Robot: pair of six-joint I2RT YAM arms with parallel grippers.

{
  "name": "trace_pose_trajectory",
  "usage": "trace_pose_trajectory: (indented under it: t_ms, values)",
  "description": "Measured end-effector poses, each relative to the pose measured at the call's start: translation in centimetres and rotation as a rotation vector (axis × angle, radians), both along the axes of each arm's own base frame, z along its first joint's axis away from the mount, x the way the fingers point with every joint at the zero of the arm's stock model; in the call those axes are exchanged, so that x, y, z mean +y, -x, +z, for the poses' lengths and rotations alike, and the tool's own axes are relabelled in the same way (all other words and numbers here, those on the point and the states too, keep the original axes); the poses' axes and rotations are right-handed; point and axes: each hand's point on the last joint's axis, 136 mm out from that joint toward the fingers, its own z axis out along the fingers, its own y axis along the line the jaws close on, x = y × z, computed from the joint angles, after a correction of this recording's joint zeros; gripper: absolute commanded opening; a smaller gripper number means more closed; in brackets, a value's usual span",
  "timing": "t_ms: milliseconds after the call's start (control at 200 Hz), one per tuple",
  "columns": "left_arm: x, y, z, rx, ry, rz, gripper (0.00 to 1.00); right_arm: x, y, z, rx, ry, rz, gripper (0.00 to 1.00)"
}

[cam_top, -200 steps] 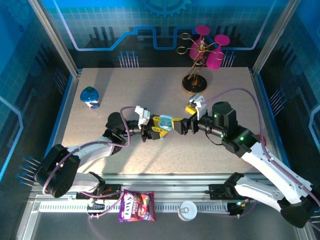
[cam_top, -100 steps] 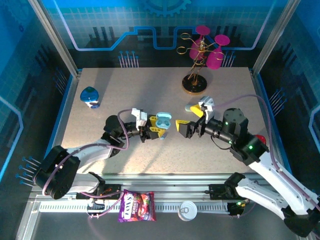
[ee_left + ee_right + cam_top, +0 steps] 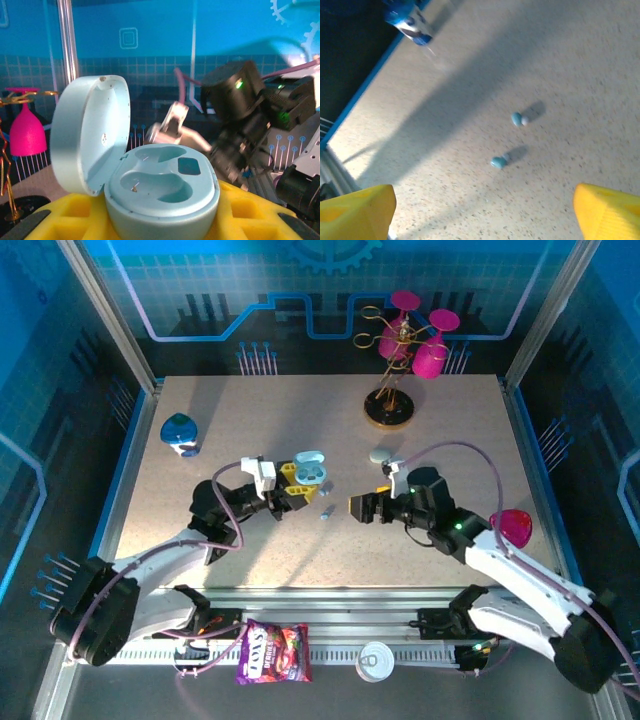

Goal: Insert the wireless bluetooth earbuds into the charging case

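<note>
both arms have drawn apart: the left pincer [image 3: 296, 483] has carried the case [image 3: 309, 469] leftward, and the right pincer [image 3: 360, 506] has moved down lower. left pincer is clamped on the case's base, lid up, two wells showing. right pincer stands wide, holding nothing. two blue earbuds [image 3: 518, 119] lie on the table [image 3: 430, 410] ahead of its yellow fingers [image 3: 607, 212], apart from them, between the two pincers. bare tabletop rings them; a whitish case [image 3: 380, 454] sits just behind the right pincer. print on the bag [image 3: 273, 652] is too small to read.
</note>
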Motion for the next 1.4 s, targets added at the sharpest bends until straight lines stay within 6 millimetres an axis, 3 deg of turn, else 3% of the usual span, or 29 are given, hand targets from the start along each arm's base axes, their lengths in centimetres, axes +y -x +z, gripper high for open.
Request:
trace_pose_trajectory:
  t_ms: [155,350,625,1031,1211,1401]
  values:
    - [0.4,0.5,0.7,-0.012,0.009,0.007,0.26,0.7,-1.2,-3.4,0.093,0.165,-0.015,0.85]
    - [0.9,1.4,1.8,-0.028,0.019,0.01,0.26,2.6,-4.1,-4.3,0.108,0.336,0.004,0.8]
    - [1.6,2.7,3.3,-0.059,0.033,0.011,0.27,6.1,-7.2,-6.7,0.13,0.588,0.078,0.63]
    - [1.8,3.2,3.3,-0.067,0.018,0.017,0.27,8.4,-8.6,-11.0,0.204,0.845,0.147,0.47]
    - [1.7,3.1,3.1,-0.057,0.011,0.017,0.27,9.1,-9.4,-11.8,0.218,0.9,0.161,0.38]
    - [1.7,3.1,3.0,-0.063,0.008,0.019,0.27,9.7,-10.3,-12.2,0.221,0.936,0.168,0.36]
